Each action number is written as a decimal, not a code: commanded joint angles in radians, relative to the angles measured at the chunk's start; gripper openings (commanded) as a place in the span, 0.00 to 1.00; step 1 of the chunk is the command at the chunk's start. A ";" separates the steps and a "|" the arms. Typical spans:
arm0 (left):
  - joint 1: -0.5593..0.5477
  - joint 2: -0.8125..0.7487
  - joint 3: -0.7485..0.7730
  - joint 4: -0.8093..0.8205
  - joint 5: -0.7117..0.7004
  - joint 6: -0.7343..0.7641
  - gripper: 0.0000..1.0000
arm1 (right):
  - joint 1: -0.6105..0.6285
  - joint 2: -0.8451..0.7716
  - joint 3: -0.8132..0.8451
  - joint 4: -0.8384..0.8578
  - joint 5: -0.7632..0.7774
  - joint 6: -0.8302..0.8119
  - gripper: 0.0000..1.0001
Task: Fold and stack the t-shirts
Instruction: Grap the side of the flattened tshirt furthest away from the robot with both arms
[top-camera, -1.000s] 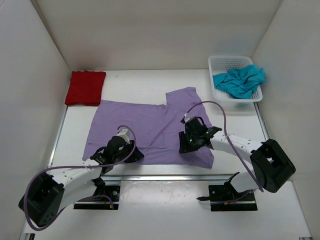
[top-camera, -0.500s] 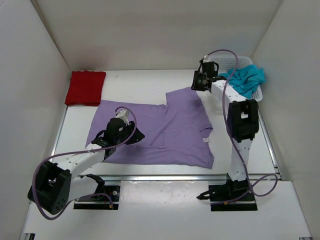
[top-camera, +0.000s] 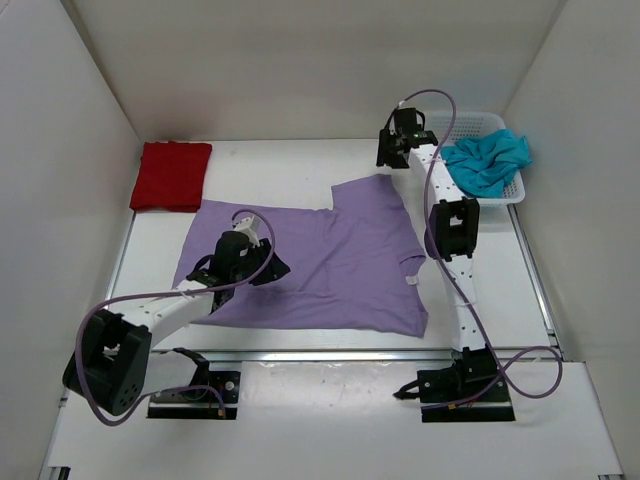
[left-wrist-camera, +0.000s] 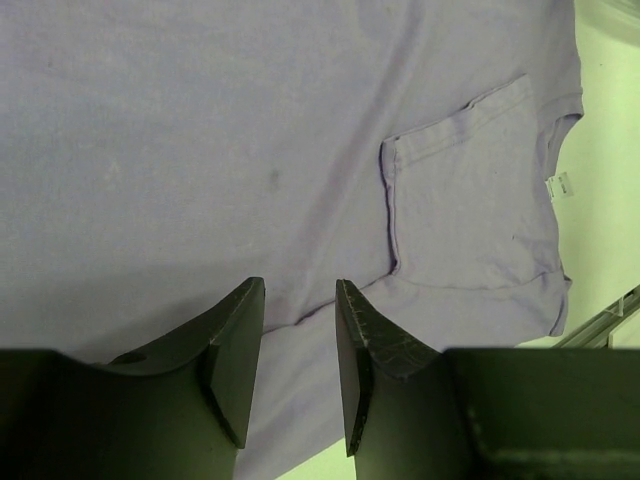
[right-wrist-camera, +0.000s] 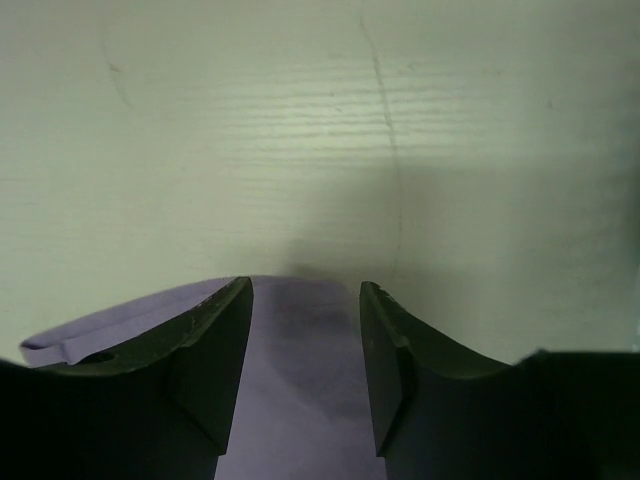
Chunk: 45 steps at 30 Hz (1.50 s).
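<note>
T-shirt (top-camera: 340, 260) in lavender lies flat, long axis left-right.

No words, brands or numbers can be read. A small white tag (left-wrist-camera: 562, 186) sits at the sleeve edge of the lavender t-shirt (left-wrist-camera: 200, 150). Its print is too small to make out.

White table (top-camera: 290, 170), matt finish, with faint scuff lines seen in the right wrist view. It is enclosed on three sides by plain white panels: back wall (top-camera: 300, 70), left wall (top-camera: 60, 150), right wall (top-camera: 580, 120). A metal rail (top-camera: 330, 354) runs along the near edge. Lighting even, shadows soft.
</note>
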 joint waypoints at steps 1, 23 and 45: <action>0.020 -0.006 0.061 0.015 0.008 0.002 0.45 | -0.002 0.021 0.021 -0.085 0.029 -0.014 0.45; 0.177 0.162 0.234 0.018 -0.013 -0.012 0.44 | -0.003 0.050 0.026 -0.030 -0.055 -0.007 0.25; 0.500 0.767 0.881 -0.297 -0.376 0.183 0.61 | 0.004 0.009 0.146 -0.059 -0.189 -0.018 0.00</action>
